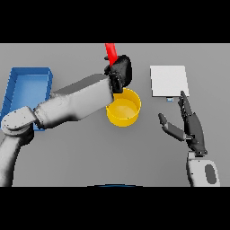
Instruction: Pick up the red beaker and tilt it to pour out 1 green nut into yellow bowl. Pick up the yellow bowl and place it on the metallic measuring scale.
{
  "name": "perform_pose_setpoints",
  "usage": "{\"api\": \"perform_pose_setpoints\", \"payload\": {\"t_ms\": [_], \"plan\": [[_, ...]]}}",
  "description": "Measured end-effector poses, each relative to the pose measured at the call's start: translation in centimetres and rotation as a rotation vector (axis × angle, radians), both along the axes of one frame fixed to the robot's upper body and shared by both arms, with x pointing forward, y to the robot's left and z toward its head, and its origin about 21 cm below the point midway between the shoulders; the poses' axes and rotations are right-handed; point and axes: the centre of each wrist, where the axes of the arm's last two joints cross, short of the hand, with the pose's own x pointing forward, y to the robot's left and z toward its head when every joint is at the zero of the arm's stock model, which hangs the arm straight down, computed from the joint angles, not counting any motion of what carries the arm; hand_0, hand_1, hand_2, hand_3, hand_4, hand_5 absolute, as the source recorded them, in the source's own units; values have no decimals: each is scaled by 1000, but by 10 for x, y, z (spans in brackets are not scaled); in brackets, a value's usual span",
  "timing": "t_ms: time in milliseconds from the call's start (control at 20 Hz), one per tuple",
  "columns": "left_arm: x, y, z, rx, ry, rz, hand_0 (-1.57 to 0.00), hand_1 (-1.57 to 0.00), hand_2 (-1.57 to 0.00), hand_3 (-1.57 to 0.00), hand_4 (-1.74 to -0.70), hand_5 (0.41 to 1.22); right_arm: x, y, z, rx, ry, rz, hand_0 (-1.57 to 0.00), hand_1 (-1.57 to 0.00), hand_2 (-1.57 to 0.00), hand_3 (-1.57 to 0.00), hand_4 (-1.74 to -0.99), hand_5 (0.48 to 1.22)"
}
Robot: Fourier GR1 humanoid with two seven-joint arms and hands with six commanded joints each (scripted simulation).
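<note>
My left hand (120,72) is shut on the red beaker (110,52), which sticks up and slightly left from the fist, just behind the yellow bowl (124,108). The hand hides most of the beaker and its mouth, so no green nut shows. The bowl stands on the table at centre, its inside looking plain yellow. The metallic measuring scale (168,81) is a pale square plate to the bowl's right. My right hand (192,126) hovers open below the scale, right of the bowl, fingers pointing away from me.
A blue tray (13,90) lies at the far left, partly under my left arm. My left forearm crosses the table from lower left to the bowl's rear rim.
</note>
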Motion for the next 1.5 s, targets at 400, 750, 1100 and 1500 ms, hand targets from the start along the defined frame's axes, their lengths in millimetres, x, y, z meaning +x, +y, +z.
{"api": "perform_pose_setpoints", "payload": {"t_ms": [400, 750, 1100, 1500], "plan": [[23, 2, 65, -112, -174, -31, -1571, -1330, -1315, -1359, -1664, 1196, 5, 4, 3, 15, -20, 28, 1, 1, 1, 1, -1224, 615], [55, 44, 195, -399, -337, 162, -1571, -1520, -1517, -1477, -1578, 1216, 4, 3, 5, 26, -25, 47, 1, 1, 1, 1, -1281, 644], [88, 198, 218, -1116, -274, 658, -1571, -1560, -1560, -1400, -1707, 1220, 14, 4, 8, -16, -56, 79, 1, 1, 1, 1, -1304, 653], [85, 297, 143, -1477, -344, 1020, -1571, -1569, -1569, -1486, -1735, 1221, 12, 10, 6, 12, -25, 83, 1, 1, 1, 1, -1278, 659]]}}
